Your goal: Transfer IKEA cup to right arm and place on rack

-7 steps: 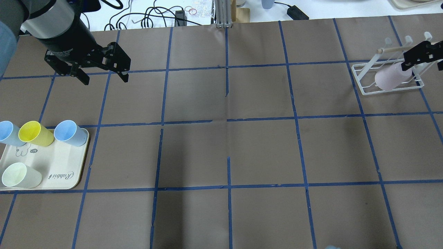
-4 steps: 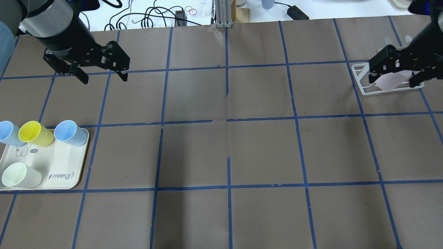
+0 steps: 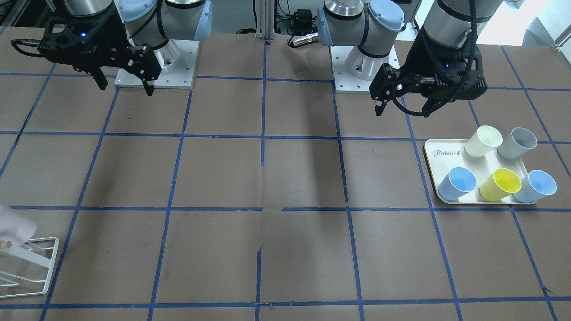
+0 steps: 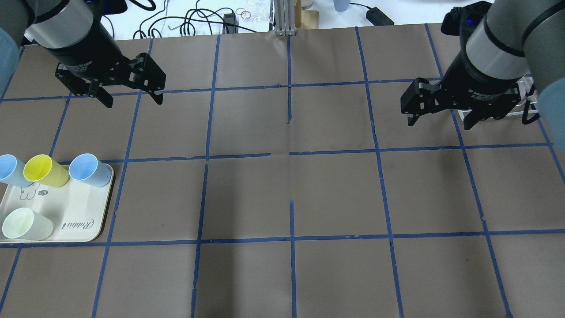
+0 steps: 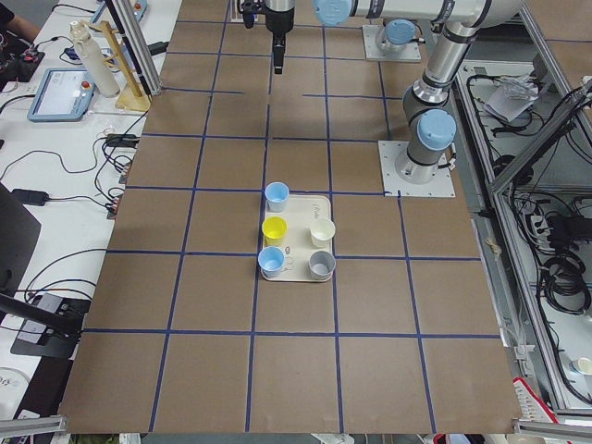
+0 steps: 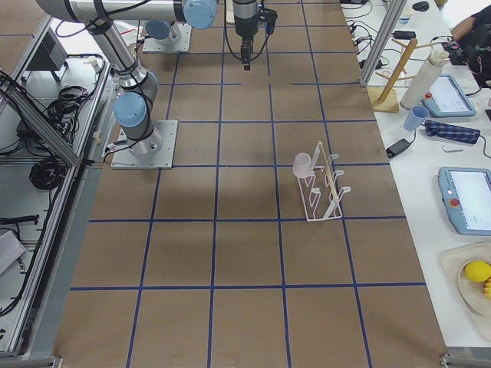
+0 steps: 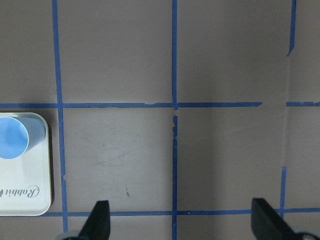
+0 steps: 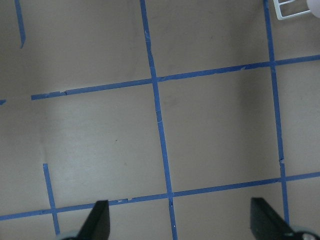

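Brown paper crossed with blue tape is covering the tabletop (image 4: 291, 194), and both arms are hanging above its far half. The left arm (image 4: 66, 35) is staying where it was a second ago, while the right arm (image 4: 494, 53) is now sitting well inboard of the rack (image 6: 326, 192), having drawn back from it. The rack is standing at the robot's right end, and the tray (image 4: 75, 212) with five other cups is lying at the opposite end, near the left arm. The cup (image 6: 302, 163) is resting tilted on one of the rack's slanted rods, on the side toward the robot, its long axis leaning with the rod rather than standing upright; nothing is gripping it. From the right pincer (image 4: 439, 124) it is lying off to the robot's right, and the right arm is by far the nearer one. That pincer is gaping wide and carrying nothing; a second ago it was well above the cup on the rack. The left pincer (image 4: 133, 103) is likewise spreading wide and empty. Judging by this, the placing is looking done and only the retreat is remaining.
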Controlling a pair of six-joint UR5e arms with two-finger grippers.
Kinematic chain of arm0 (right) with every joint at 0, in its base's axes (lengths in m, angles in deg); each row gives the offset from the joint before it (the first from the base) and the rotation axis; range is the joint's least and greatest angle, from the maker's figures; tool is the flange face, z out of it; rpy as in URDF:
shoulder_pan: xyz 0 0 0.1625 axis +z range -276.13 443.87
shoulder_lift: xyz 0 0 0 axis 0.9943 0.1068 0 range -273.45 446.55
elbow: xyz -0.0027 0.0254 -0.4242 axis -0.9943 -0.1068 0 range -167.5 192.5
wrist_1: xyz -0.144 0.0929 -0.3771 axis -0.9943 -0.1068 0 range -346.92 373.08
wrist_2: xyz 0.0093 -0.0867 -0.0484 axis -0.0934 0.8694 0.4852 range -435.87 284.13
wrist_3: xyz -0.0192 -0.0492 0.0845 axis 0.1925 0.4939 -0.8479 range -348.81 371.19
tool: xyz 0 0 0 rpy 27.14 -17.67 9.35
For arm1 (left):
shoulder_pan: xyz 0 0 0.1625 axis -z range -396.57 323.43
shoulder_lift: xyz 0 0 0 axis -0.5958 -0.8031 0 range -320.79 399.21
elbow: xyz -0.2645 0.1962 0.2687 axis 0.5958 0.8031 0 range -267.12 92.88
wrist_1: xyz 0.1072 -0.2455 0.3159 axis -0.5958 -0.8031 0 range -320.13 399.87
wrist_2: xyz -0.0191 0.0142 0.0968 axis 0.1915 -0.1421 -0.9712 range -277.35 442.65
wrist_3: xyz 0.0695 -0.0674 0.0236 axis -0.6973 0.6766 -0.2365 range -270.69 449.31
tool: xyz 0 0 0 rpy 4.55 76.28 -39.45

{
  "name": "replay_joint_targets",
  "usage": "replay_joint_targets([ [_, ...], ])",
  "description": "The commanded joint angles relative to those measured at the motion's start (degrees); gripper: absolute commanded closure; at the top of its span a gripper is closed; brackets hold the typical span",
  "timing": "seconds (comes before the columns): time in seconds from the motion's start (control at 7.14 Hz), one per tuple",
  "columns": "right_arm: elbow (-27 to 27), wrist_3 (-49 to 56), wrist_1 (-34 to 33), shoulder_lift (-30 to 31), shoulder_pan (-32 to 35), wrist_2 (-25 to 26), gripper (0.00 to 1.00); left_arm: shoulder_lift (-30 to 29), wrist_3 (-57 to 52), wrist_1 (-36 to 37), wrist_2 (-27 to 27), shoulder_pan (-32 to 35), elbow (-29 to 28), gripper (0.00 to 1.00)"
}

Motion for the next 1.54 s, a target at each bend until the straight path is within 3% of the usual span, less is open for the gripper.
replay_joint_targets([
  [0.0,1.2,-1.1,0.0,1.1,2.5,0.3,0.0,0.0,0.0,0.0,0.0,0.0,0.0,0.0],
  [0.7,1.9,0.0,1.6,1.7,0.0,-3.5,0.0,-0.3,0.0,-0.1,-0.4,0.0,-0.7,0.0],
  [1.4,1.9,-0.8,1.9,2.3,0.1,-2.4,0.0,-0.4,0.0,-0.1,-0.3,-0.3,-1.0,0.0],
])
